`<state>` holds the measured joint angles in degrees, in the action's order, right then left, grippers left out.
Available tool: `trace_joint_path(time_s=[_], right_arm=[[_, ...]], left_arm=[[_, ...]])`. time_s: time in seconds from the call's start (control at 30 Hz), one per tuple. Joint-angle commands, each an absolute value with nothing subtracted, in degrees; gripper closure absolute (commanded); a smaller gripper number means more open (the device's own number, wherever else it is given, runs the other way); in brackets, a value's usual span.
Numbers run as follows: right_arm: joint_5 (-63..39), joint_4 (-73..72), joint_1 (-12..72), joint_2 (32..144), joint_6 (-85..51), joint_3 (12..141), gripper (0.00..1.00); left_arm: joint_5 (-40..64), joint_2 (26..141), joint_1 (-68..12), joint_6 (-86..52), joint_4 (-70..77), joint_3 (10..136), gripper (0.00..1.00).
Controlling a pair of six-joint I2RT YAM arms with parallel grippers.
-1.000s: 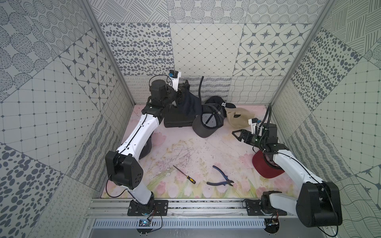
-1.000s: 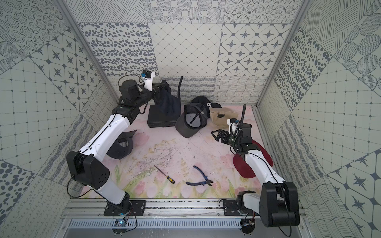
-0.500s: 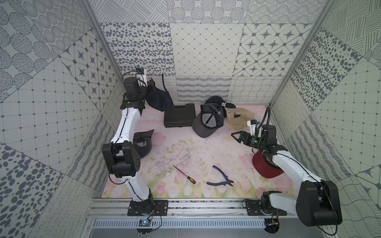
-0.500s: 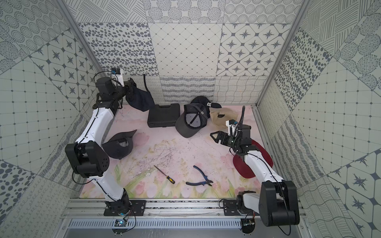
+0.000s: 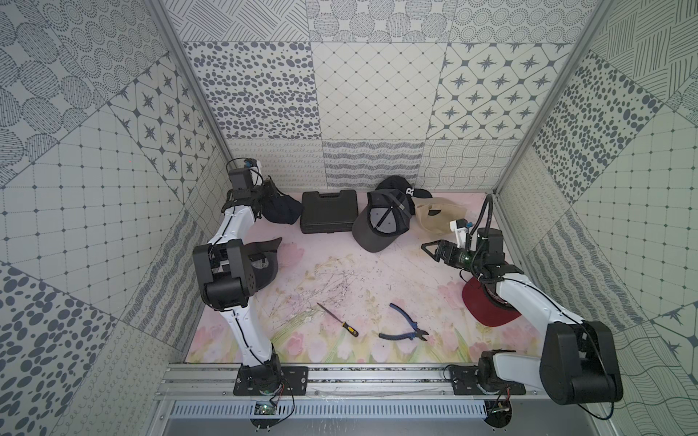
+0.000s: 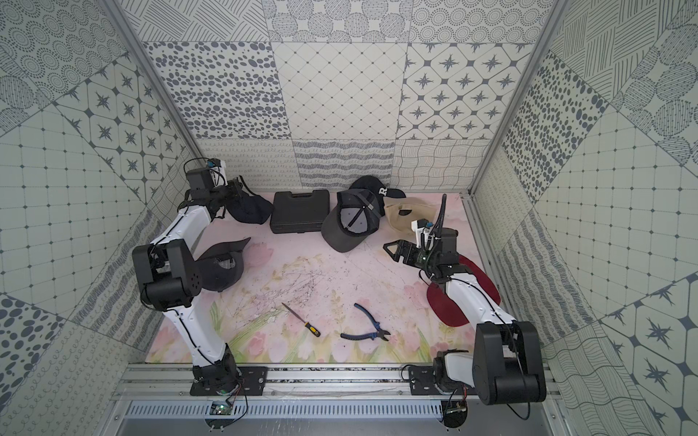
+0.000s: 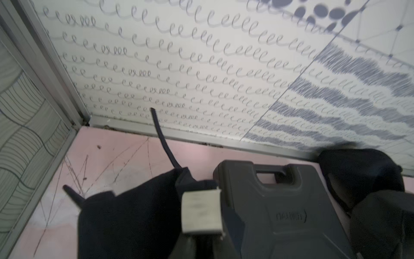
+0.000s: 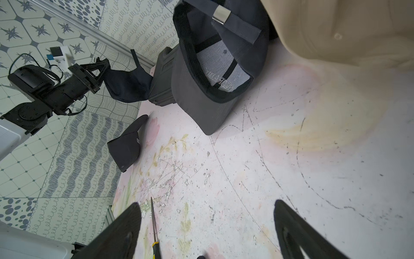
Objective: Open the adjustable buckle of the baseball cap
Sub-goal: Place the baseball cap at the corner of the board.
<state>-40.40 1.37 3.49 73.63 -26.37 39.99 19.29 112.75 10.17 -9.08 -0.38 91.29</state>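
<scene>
The left gripper [image 8: 104, 67] pinches the limp navy fabric cap [image 8: 127, 86] in the back left corner, its flat silver metal buckle [image 7: 201, 210] beside the moulded black plastic case [image 5: 328, 211]. On the right gripper [image 5: 426, 246] the 2 triangular fingers [image 8: 125, 231] stand wide apart.

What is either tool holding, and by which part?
Left tool grips the navy cap at its rear opening, near the buckle; right tool holds nothing.

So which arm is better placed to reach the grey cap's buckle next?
Right, probably: the right gripper is open, empty and faces the grey cap; the left gripper holds the navy cap, farther off.
</scene>
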Motion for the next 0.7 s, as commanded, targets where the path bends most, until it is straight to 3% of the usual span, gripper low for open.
trace_joint_path(time_s=[0.0,0.1,0.3,0.37,0.5,0.67], right_arm=[[-41.6,-2.2,3.4,75.1,-25.8,41.1,0.07],[-42.0,-2.5,3.4,76.4,-25.8,41.6,0.07],[-39.6,-0.9,3.7,78.0,-26.8,43.2,0.02],[-38.2,0.7,4.2,78.1,-26.9,44.0,0.02],[-35.9,0.7,6.1,77.9,-28.7,44.5,0.05],[-32.6,-3.0,10.0,80.1,-34.7,45.9,0.13]], left_arm=[[21.3,110.8,10.5,-13.5,1.5,85.9,0.74],[20.2,107.9,9.4,-12.7,2.9,82.2,0.55],[19.8,102.3,5.7,-8.0,-1.2,80.8,0.39],[21.4,100.1,4.0,-7.6,-0.6,79.6,0.39],[26.1,97.1,-0.5,-7.3,-1.4,78.3,0.48],[28.8,94.1,-7.2,-5.4,0.8,75.3,0.47]])
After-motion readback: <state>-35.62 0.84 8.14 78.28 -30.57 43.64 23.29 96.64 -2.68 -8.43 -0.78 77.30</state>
